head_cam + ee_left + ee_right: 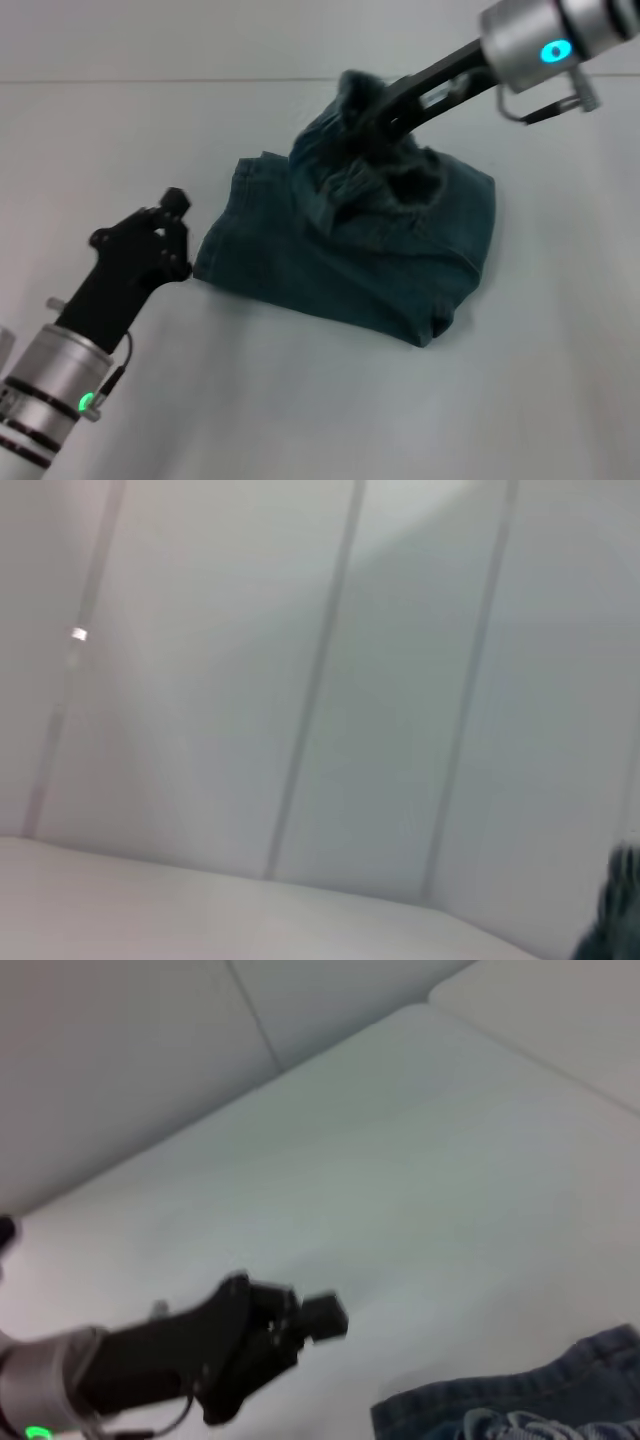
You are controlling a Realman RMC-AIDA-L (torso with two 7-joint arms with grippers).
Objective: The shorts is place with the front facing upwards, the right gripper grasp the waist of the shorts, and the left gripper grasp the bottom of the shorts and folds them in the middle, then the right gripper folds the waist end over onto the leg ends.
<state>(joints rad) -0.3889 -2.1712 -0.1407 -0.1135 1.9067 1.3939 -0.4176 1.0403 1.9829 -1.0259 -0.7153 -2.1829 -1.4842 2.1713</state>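
Lifting the gathered waist (352, 100), the right gripper (372, 118) is clamped on it; leg ends lie toward the table's left edge, beside the empty left gripper (165, 222), which is shut.

Tabletop (330, 400) was pale grey-white and plain, meeting a light wall along its far edge. One item lay on it: the shorts (340, 270), dark blue-green denim, folded double and resting flat near the middle, their waist end bunched and raised off the surface.
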